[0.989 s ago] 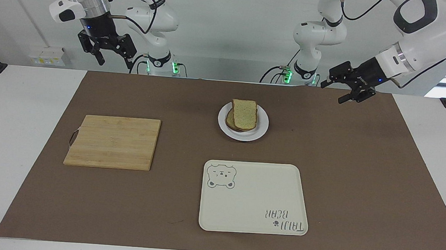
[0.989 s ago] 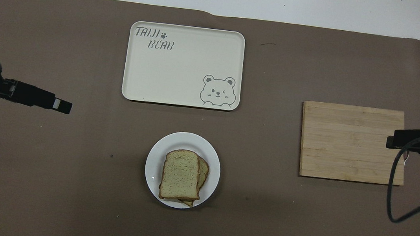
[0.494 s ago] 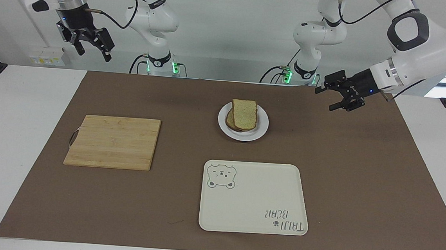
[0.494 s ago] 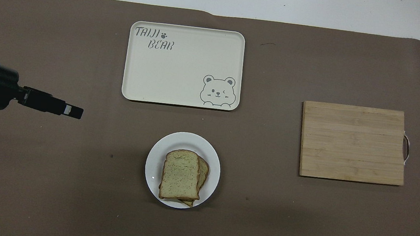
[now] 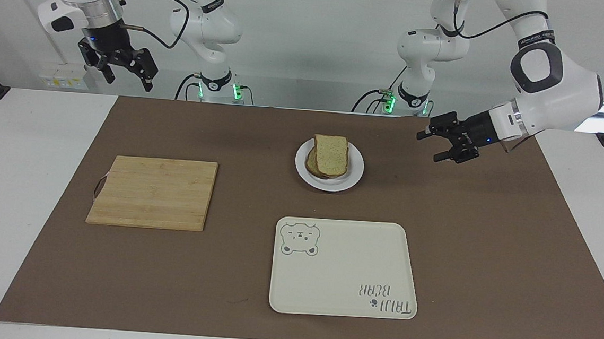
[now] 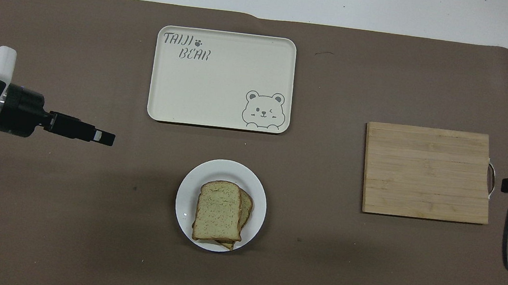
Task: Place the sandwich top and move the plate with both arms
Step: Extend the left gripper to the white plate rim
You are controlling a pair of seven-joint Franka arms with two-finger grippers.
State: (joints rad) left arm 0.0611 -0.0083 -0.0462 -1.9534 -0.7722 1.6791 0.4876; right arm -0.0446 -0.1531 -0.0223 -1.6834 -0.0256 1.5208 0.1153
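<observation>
Hovering released over bare mat beside the plate, left claw; right claw released.

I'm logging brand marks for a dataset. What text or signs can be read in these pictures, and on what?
"TAIJI BEAR", with a paw-print sign after "TAIJI": printed on the tray, in the corner away from its winking bear drawing.
Small lettering on the left arm band: too small to read.
Nothing else carries readable text.
</observation>
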